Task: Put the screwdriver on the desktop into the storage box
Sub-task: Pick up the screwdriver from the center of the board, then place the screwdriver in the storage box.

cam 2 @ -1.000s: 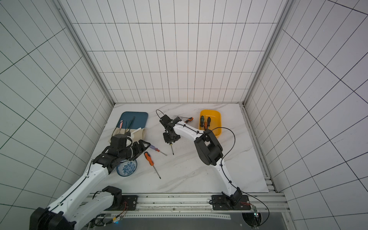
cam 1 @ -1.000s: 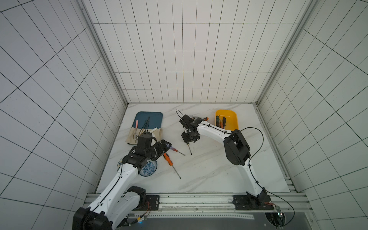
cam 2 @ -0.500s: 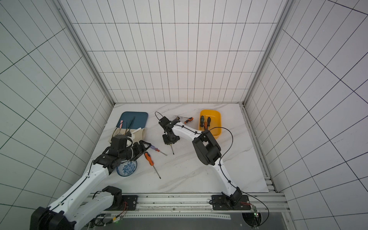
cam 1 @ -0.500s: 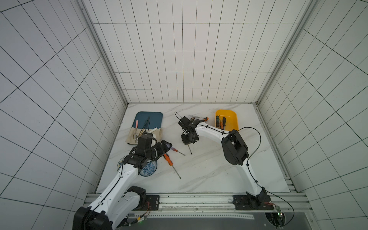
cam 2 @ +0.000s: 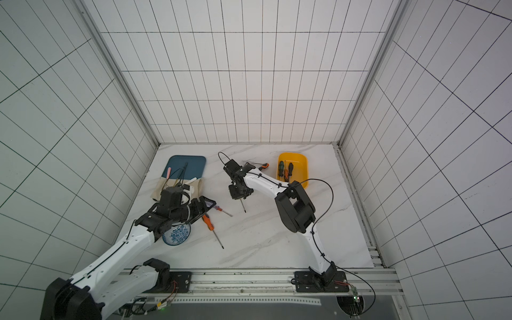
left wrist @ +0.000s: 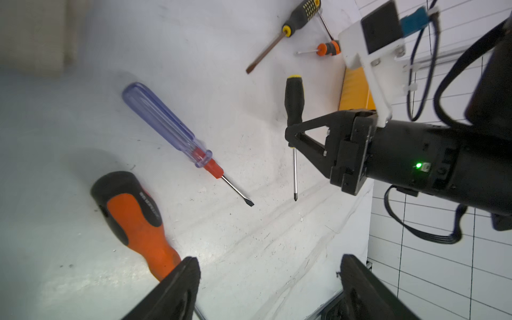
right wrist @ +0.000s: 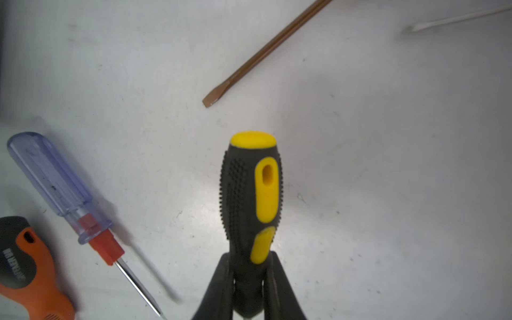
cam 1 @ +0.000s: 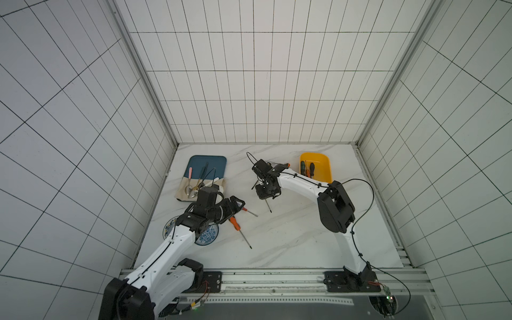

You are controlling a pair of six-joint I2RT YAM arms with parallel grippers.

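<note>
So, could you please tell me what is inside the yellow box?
The yellow box holds a green screwdriver, a black screwdriver and a small orange one. The right arm covers its near edge.

Far right on desktop (cam 1: 291,243): storage box (cam 1: 322,169), screwdrivers (cam 1: 311,169) in it. Far left: tray (cam 1: 219,163), cloth (cam 1: 180,194) at its near edge. Before cloth: plate (cam 1: 207,235). Just right of plate: screwdriver pair (cam 1: 235,224). At centre: single screwdriver (cam 1: 268,205); behind it, three further screwdrivers (cam 2: 263,165).

Right wrist view: black-yellow screwdriver (right wrist: 250,194) shaft hidden behind right gripper (right wrist: 248,266) fingers and frame edge. Handle of brown flathead (right wrist: 267,51) cut off; orange screwdriver (right wrist: 41,285) cropped at frame corner. In both top views patterned plate (cam 1: 207,235) (cam 2: 178,237) sits partly hidden under left arm (cam 1: 177,243), and the held handle is buried under the gripper.
</note>
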